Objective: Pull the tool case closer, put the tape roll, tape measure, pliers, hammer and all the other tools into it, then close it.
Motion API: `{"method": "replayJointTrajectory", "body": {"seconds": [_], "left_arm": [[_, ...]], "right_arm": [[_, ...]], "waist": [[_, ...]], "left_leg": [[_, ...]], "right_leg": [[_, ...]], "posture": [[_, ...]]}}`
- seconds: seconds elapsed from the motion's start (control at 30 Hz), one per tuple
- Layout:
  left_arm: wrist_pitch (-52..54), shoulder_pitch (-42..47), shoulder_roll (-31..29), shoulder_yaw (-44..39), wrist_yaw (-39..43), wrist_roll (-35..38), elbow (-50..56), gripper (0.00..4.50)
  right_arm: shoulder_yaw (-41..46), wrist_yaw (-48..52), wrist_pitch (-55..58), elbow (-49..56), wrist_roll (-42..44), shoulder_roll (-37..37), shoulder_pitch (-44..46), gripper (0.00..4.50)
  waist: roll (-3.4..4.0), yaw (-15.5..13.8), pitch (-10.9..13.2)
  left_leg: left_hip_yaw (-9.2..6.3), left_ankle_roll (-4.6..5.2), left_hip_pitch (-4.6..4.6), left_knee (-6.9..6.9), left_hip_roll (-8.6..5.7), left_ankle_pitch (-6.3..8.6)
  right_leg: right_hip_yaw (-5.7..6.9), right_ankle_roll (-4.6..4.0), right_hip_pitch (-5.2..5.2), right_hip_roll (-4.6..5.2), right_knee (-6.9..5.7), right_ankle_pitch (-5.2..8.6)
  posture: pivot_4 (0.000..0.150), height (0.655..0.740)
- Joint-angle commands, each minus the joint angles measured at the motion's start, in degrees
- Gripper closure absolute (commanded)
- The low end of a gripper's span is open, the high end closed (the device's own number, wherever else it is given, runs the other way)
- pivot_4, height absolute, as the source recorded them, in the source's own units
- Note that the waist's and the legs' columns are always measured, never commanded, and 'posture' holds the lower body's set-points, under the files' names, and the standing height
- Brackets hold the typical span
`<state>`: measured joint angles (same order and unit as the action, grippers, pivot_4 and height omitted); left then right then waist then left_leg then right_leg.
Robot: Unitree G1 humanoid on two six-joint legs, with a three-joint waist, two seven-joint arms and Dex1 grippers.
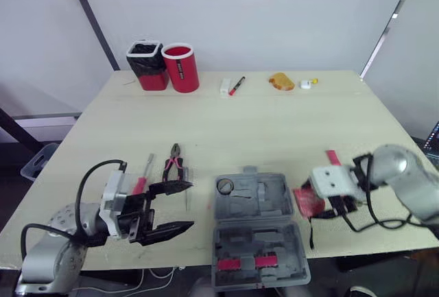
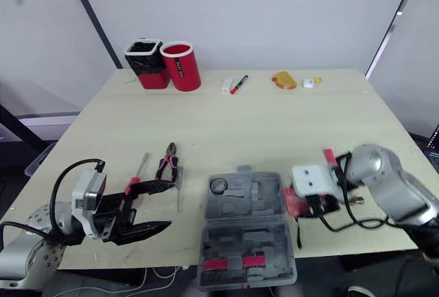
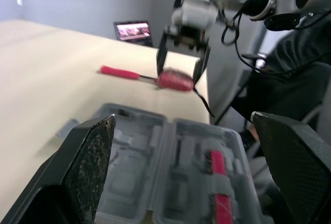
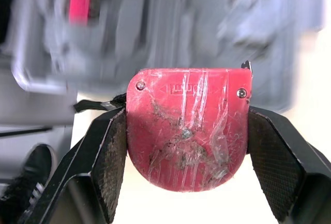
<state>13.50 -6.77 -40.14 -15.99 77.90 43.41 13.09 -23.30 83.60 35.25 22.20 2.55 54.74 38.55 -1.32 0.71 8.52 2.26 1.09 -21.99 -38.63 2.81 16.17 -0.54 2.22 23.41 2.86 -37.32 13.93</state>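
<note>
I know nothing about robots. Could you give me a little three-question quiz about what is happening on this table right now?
1. True or false: the tool case lies open on the table.
2. What is the right gripper shut on? A) a spoon B) the red tape measure C) a sponge
3. Fill in: the left gripper has its fingers ___ and holds nothing.

Key: 1 true; 2 B; 3 open.

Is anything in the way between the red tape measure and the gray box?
Nothing I can see. The right claw holds the tape measure just beside the open tool case.
</note>
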Motion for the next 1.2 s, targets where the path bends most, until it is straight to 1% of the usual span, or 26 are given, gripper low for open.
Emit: {"method": "replayJointTrajectory", "body": {"seconds": [0.03, 0.1, 0.2, 0.33, 0.43, 0.57, 0.87, 1.17, 1.2], "left_arm": [[-0.5, -0.9, -0.2, -2.8, -0.7, 0.9, 0.8, 0.0], [-1.0, -1.4, -0.1, -3.4, -0.9, 0.5, 0.3, 0.0], [-1.5, -1.8, 0.2, -3.7, -1.1, 0.1, 0.3, 0.0], [-1.8, -2.6, 0.4, -4.0, -1.2, 0.0, 0.5, 0.0], [-2.0, -3.1, 0.3, -4.3, -1.2, -0.1, 0.4, 0.0], [-2.7, -4.1, 0.3, -4.6, -1.0, -0.5, 0.1, 0.0], [-3.1, -3.7, 0.7, -4.2, -2.0, -0.9, 0.0, 0.0], [-3.2, -3.5, 1.3, -3.8, -2.3, -1.5, 0.2, 0.0], [-3.1, -3.5, 1.4, -3.8, -2.4, -1.5, 0.2, 0.0]], "right_arm": [[-7.3, 1.0, 9.0, -2.4, -2.5, -3.3, 5.8, 1.63], [-11.9, 0.2, 11.1, -6.8, -5.5, -6.8, 9.9, 1.63], [-17.6, -1.0, 10.6, -13.6, -9.2, -10.3, 12.4, 1.63], [-21.4, -2.8, 9.2, -20.5, -12.4, -14.7, 14.4, 1.63], [-22.0, -3.0, 8.8, -23.2, -13.3, -16.8, 15.6, 1.63], [-22.6, -6.3, 7.3, -28.7, -15.8, -20.0, 16.6, 1.63], [-22.7, -8.7, 6.7, -33.2, -17.7, -24.8, 16.3, 1.63], [-22.5, -9.8, 4.1, -35.0, -19.1, -26.5, 15.6, 1.63], [-22.4, -9.8, 3.7, -35.0, -19.1, -26.6, 15.6, 1.13]], "waist": [[-0.12, -0.2, -0.1], [-0.04, -0.2, 0.0], [-0.04, 0.0, 0.0], [-0.04, 0.0, 0.0], [0.01, 0.1, 0.0], [-0.01, 0.2, 0.0], [0.01, 0.1, 0.0], [0.01, 0.2, 0.0], [0.0, 0.2, 0.0]], "left_leg": [[-0.05, 0.0, 0.0, 0.01, 0.0, 0.0], [0.0, 0.0, -0.03, 0.01, 0.0, 0.0], [0.23, 0.0, -0.03, 0.0, -0.04, 0.0], [0.4, 0.0, -0.05, 0.01, -0.05, 0.0], [0.46, 0.0, -0.06, 0.02, -0.04, 0.0], [0.46, 0.0, 0.0, 0.02, -0.04, 0.0], [0.48, 0.0, -0.01, 0.02, -0.04, 0.0], [0.48, 0.0, 0.0, 0.02, -0.04, 0.0], [0.48, 0.0, 0.0, 0.02, -0.04, 0.0]], "right_leg": [[0.05, -0.02, 0.01, -0.01, 0.0, 0.01], [0.01, -0.02, 0.05, 0.01, -0.01, 0.01], [-0.17, 0.0, 0.07, 0.04, -0.04, 0.0], [-0.17, 0.0, 0.1, 0.04, -0.03, 0.0], [-0.17, 0.0, 0.14, 0.02, -0.09, 0.0], [-0.18, 0.0, 0.13, 0.02, -0.17, 0.0], [-0.17, 0.0, 0.14, 0.01, -0.21, 0.0], [-0.17, 0.0, 0.14, 0.01, -0.22, 0.0], [-0.17, 0.0, 0.14, 0.01, -0.22, 0.0]], "posture": [[0.15, 0.74], [0.15, 0.74], [0.15, 0.74], [0.15, 0.74], [0.15, 0.74], [0.15, 0.74], [0.15, 0.74], [0.15, 0.74], [0.15, 0.74]]}}
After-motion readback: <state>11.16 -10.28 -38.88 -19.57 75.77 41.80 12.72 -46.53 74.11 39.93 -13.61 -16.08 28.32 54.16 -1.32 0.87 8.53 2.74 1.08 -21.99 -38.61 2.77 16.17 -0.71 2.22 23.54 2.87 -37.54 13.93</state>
